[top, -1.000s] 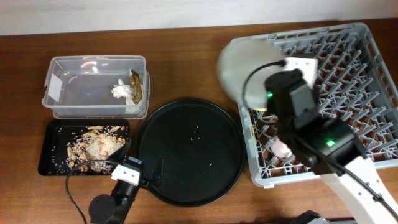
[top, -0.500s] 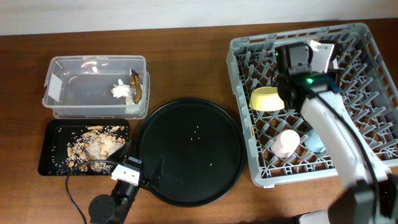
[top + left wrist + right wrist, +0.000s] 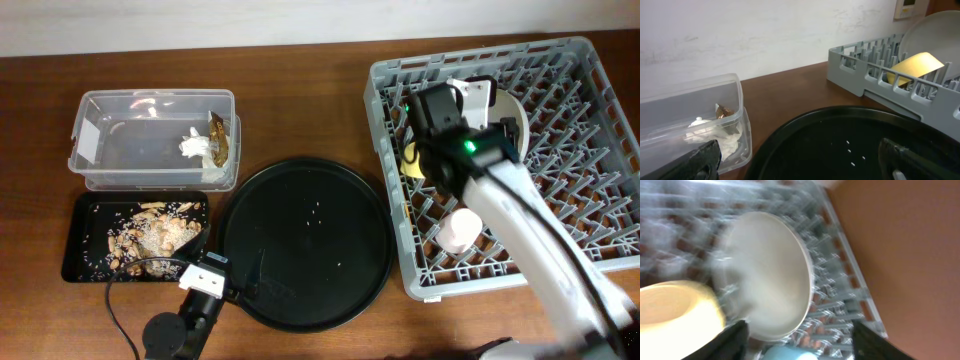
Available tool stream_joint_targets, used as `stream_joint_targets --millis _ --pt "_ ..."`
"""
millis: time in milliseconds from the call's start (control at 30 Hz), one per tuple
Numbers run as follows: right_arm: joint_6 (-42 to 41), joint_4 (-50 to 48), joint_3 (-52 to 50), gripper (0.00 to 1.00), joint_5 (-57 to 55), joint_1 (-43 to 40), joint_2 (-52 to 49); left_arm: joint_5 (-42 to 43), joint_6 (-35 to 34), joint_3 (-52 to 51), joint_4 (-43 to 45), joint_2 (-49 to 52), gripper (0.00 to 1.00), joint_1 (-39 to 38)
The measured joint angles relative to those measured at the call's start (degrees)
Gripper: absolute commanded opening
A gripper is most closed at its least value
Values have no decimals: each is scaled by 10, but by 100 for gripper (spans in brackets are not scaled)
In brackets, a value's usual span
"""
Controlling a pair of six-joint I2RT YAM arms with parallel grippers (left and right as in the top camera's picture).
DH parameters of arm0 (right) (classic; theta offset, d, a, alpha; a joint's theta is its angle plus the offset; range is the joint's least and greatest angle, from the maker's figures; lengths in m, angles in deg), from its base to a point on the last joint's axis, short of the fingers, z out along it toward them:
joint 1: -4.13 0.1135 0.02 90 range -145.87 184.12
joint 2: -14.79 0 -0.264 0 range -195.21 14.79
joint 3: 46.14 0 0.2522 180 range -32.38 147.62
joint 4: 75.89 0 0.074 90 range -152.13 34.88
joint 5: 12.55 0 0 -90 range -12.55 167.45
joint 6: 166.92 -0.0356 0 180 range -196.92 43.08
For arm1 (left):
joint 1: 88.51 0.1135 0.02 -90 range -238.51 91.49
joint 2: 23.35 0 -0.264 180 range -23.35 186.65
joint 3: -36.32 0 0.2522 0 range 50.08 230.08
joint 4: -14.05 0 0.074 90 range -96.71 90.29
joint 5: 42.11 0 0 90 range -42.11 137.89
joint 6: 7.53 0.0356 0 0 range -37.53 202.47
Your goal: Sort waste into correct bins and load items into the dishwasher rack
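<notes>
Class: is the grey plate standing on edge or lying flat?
On edge: in the left wrist view the plate rises above the wall of the rack, behind the yellow bowl.

from overhead the right arm (image 3: 500, 205) hid most of the yellow bowl (image 3: 409, 165) and plate (image 3: 514, 118), while the right wrist view blurred the rack (image 3: 840, 292) and cut the blue cup (image 3: 789, 354) at its bottom edge.

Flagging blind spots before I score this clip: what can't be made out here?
- Overhead: the right arm covers the middle of the rack; the yellow bowl and plate show only as slivers.
- Right wrist: motion blur smears the pegs; the blue cup is cut by the bottom edge.
- Left wrist: the clear tub is cut by the left edge, its contents dim behind the wall.
- No view shows the whole blue cup.
</notes>
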Motion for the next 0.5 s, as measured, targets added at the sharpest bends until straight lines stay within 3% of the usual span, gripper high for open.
stream_joint_targets --millis 67,233,500 --pt "0 24 11 99 45 37 59 0 0 0 0 0 99 0" --pt "-2 40 35 99 187 166 232 0 0 0 0 0 99 0" --pt "16 59 36 99 377 261 355 0 0 0 0 0 99 0"
